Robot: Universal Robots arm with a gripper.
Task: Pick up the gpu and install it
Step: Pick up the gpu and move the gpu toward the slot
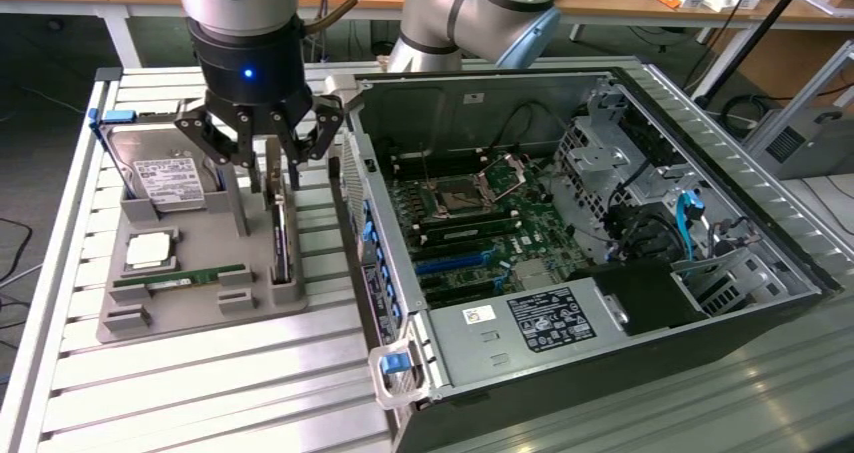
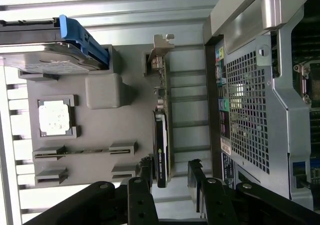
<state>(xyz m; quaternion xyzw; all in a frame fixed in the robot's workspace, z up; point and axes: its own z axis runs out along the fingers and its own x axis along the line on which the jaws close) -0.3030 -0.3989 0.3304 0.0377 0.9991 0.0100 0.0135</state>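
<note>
- The gpu (image 1: 280, 238) stood on its long edge in a slot of the grey holder tray (image 1: 200, 318), at 9 o'clock of the open computer case (image 1: 601, 273) in the exterior view
- Its long axis ran from 12 to 6 o'clock there, with the silvery bracket (image 2: 160, 50) at the 12 o'clock end, nearest the hard drive (image 1: 167, 178)
- The gripper (image 1: 267, 153) hung over the gpu, jaws part open and holding nothing
- The gpu sat lower than the fingers (image 2: 145, 171), in line with the gap between them, and reached toward 6 o'clock from the gripper
</note>
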